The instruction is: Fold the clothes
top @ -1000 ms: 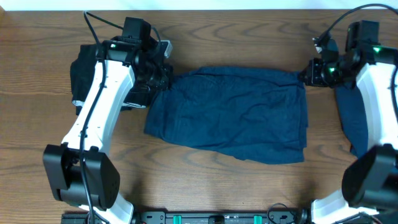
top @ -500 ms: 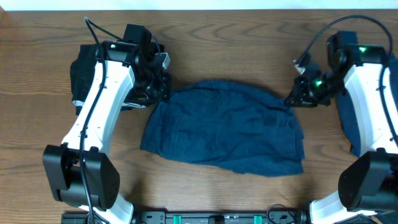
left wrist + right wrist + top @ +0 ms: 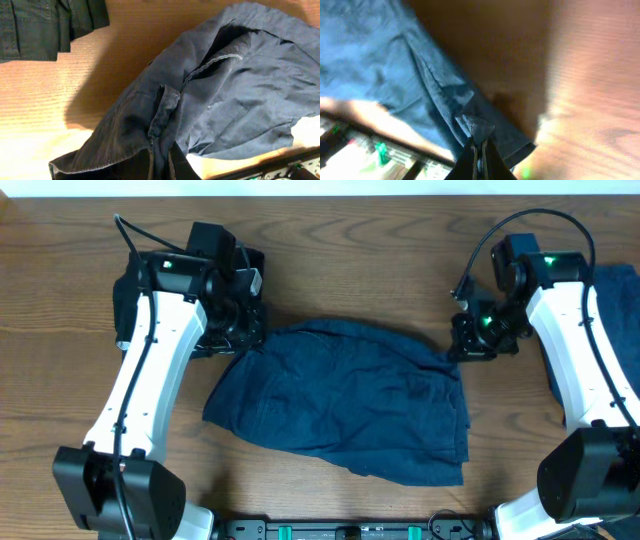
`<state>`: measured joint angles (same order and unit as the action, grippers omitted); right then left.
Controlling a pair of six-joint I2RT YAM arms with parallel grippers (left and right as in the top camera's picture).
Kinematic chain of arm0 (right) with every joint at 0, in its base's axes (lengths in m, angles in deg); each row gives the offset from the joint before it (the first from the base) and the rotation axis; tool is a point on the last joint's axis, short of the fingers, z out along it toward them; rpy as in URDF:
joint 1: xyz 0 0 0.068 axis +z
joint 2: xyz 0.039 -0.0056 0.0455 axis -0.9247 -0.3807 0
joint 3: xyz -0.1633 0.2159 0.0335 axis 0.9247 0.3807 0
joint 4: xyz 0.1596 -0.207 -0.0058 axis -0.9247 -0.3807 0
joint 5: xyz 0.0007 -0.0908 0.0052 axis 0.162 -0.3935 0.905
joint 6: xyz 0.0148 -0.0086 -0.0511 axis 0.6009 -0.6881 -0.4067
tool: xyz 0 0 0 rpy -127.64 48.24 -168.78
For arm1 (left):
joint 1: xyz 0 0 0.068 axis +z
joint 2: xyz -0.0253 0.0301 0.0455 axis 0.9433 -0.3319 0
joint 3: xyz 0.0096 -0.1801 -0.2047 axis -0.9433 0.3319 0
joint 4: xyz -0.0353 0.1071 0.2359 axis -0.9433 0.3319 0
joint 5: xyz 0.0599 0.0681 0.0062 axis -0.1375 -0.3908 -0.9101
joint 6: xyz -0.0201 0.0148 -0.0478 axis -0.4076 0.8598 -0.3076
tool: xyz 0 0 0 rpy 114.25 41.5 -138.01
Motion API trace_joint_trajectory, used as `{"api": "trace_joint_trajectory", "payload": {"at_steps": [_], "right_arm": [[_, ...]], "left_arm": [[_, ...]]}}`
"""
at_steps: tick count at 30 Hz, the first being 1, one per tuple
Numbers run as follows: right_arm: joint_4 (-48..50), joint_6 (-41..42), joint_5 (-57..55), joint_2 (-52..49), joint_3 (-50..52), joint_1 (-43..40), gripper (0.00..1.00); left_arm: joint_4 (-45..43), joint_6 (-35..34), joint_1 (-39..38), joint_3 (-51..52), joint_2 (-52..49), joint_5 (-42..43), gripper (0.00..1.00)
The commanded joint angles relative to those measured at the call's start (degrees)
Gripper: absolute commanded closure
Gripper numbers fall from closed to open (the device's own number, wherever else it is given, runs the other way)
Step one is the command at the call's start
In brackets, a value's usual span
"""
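Observation:
A wide navy-blue garment (image 3: 340, 405) lies rumpled in the middle of the wooden table. My left gripper (image 3: 252, 340) is shut on its far left corner. In the left wrist view the cloth (image 3: 225, 90) bunches up between the left gripper's (image 3: 161, 161) closed jaws. My right gripper (image 3: 455, 348) is shut on the far right corner. The right wrist view shows a peak of cloth (image 3: 395, 70) pinched in that gripper (image 3: 479, 150). The far edge is lifted and sags between the two grips.
A black garment (image 3: 125, 305) lies at the far left, partly under the left arm, and shows in the left wrist view too (image 3: 45, 25). Another navy piece (image 3: 612, 305) lies at the right edge behind the right arm. Bare table (image 3: 360, 260) stretches beyond the cloth.
Both grippers have come toward the front and a little left, dragging the garment's far edge with them. The right one moved inward most, and the cloth has bunched and shifted left.

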<state>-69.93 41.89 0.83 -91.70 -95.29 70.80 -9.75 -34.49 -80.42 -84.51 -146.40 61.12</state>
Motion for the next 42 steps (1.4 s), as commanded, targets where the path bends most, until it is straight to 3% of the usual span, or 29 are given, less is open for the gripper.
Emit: {"api": "trace_joint_trajectory", "payload": {"at_steps": [1,14,20,23,25,31,36,42], "right_arm": [[3.4,7.6,-11.1,0.1,1.5,0.2,0.99],[34.9,7.3,-16.0,-5.9,12.2,-3.9,0.99],[42.7,4.8,-16.0,-11.8,12.2,-6.4,0.99],[45.1,4.8,-14.6,-12.2,12.1,-6.9,0.90],[45.5,4.8,-13.3,-11.9,11.3,-7.0,0.76],[40.0,6.1,-10.4,-11.1,6.0,-7.4,0.54],[32.2,14.8,-9.4,-11.1,2.9,-8.7,0.60],[30.0,17.6,-3.8,-12.1,4.2,-10.6,0.69]], "left_arm": [[-1.7,-0.7,0.1,2.8,0.5,-0.7,0.94],[-15.3,-2.7,0.1,13.2,0.4,-0.2,0.94],[-16.9,-2.7,0.1,13.7,0.4,-0.3,0.94],[-17.5,-2.7,0.1,13.7,0.4,-0.2,0.94],[-17.5,-2.7,0.1,13.7,0.4,-0.3,0.94],[-17.5,-2.7,0.1,13.7,0.4,-0.2,0.94],[-17.7,-2.7,0.1,13.7,0.4,-0.3,0.94],[-17.7,-2.6,0.1,13.7,0.4,-0.3,0.94]]}}
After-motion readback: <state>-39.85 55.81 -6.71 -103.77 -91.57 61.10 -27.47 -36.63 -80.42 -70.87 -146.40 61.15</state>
